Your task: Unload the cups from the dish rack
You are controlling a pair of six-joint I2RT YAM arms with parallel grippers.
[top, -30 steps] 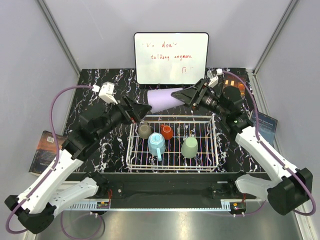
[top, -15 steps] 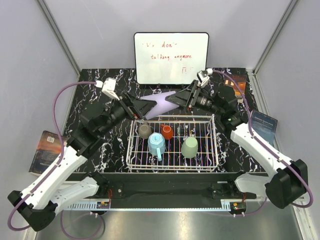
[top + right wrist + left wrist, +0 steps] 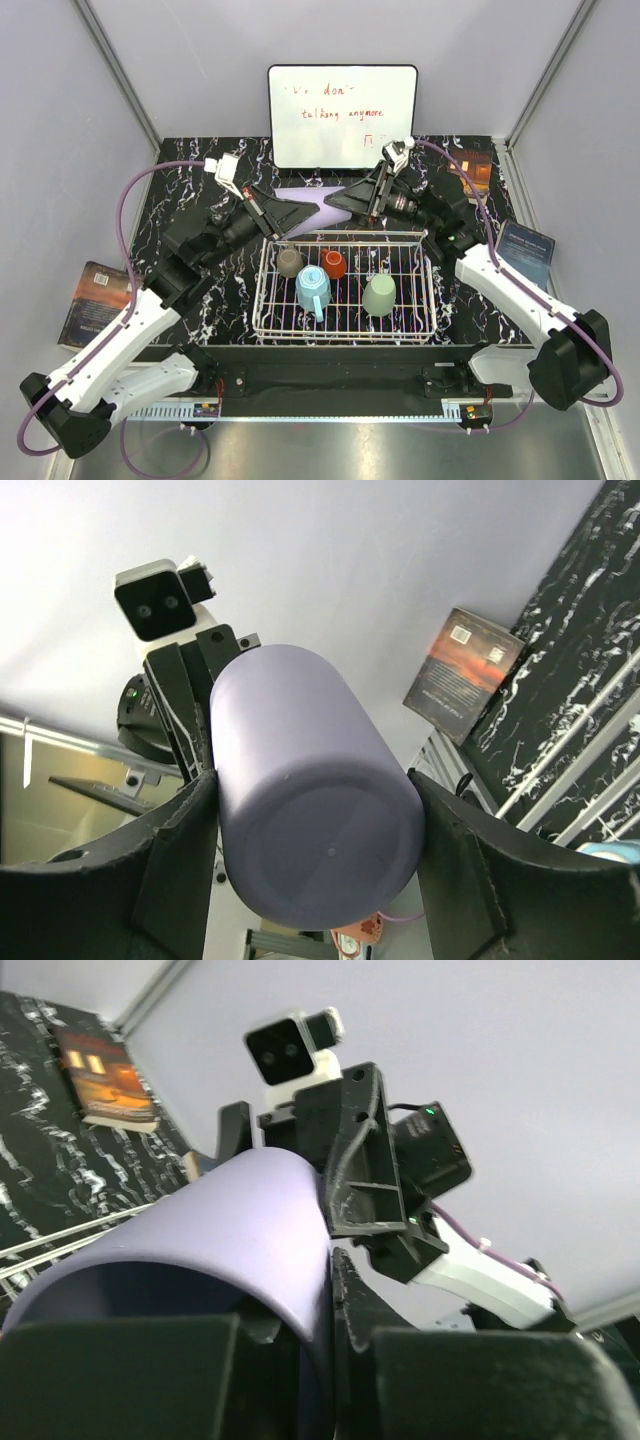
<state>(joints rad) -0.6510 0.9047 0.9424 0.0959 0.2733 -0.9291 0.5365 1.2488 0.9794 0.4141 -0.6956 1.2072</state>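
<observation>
The smooth, matte lavender plastic tumbler (image 3: 312,200) hangs in the air on its side, above the far edge of the white wire-grid dish rack (image 3: 345,337) and just in front of the whiteboard with red writing (image 3: 342,115). Its open mouth faces left and its flat, closed base faces right.

The left tool (image 3: 298,210) is nearly closed and pinches the tumbler's thin wall at the rim, one finger inside the mouth and one outside. The right tool (image 3: 338,196) stands wide. Its two black fingers (image 3: 175,870) press opposite sides of the tumbler's body at the base end.

In the rack sit four more cups:
- a small grey-brown cup (image 3: 290,262) at far left
- a small red-orange cup (image 3: 334,264) beside it
- a light blue handled mug (image 3: 313,290) nearer
- a sage-green tumbler (image 3: 379,295) to the right

The rack rests on the black marbled counter (image 3: 235,305).
</observation>
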